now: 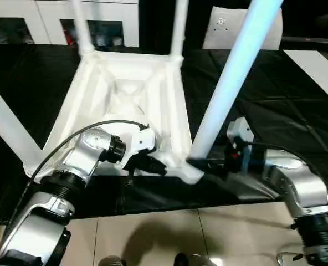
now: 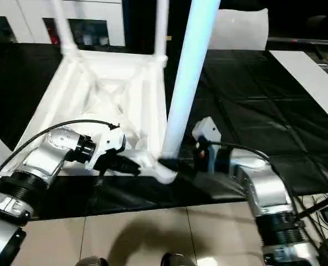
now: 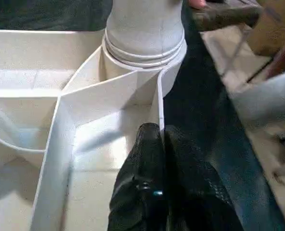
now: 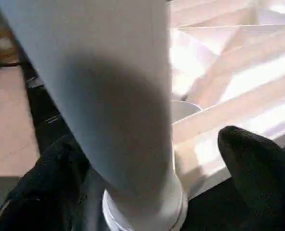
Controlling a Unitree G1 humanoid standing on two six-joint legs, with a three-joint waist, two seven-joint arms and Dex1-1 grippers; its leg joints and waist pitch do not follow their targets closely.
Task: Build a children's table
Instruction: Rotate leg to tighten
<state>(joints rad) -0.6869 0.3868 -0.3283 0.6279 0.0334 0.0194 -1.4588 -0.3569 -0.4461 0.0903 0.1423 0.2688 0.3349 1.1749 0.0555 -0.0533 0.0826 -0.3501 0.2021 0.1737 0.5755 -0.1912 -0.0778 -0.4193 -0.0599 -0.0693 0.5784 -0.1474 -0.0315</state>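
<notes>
A: Where's the children's table (image 1: 125, 94)?
B: Upside down on the black counter (image 1: 275, 111), near its front edge, legs up.
A: Your left pincer (image 3: 161, 144)?
B: Clenched on the table's rim wall, by the near corner socket.
A: Right pincer (image 4: 147, 168)?
B: Released, fingers (image 4: 258, 168) wide apart either side of the near leg (image 1: 230, 83), at its base.

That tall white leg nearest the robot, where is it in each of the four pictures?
Left eye view: the near leg slants up right of centre.
Right eye view: it rises at centre.
Left wrist view: its base sits at top centre.
Right wrist view: it looms large, left of centre.
Shared landmark: the corner socket holding it.
</notes>
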